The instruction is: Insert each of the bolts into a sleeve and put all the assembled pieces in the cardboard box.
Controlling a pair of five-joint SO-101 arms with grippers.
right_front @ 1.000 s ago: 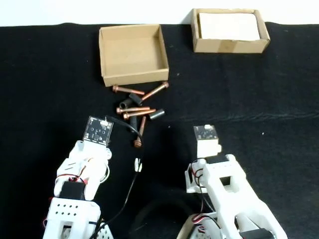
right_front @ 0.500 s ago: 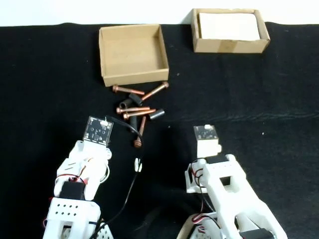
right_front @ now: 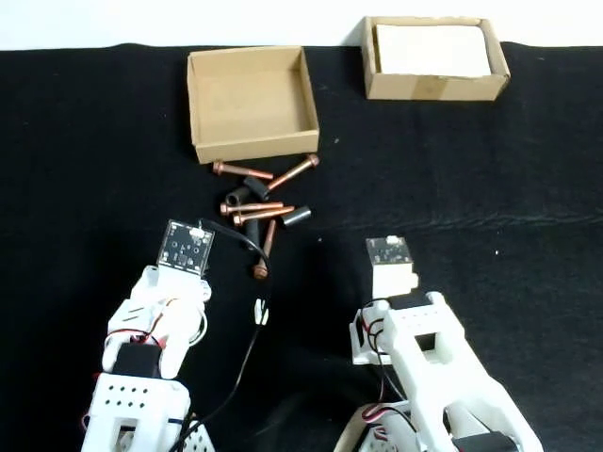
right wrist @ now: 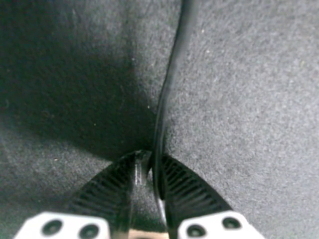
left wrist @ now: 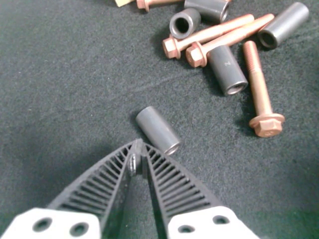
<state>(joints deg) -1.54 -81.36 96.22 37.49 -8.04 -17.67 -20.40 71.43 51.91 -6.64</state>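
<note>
Several copper bolts (right_front: 262,213) and dark sleeves (right_front: 297,217) lie in a loose pile on the black cloth, just in front of the open cardboard box (right_front: 200,102), which holds nothing. My left gripper (left wrist: 138,148) is shut and holds nothing. Its tips rest beside a lone dark sleeve (left wrist: 158,131) lying on its side. Beyond that sleeve are bolts (left wrist: 261,89) and more sleeves (left wrist: 227,69). My right gripper (right wrist: 145,158) is shut low over the cloth, away from the pile. Both arms are folded back at the near edge of the table.
A second cardboard box (right_front: 435,87) with a white insert stands at the back right. A black cable (right_front: 252,325) runs from the left arm across the cloth; the black cable (right wrist: 172,74) passes close by my right gripper's tips.
</note>
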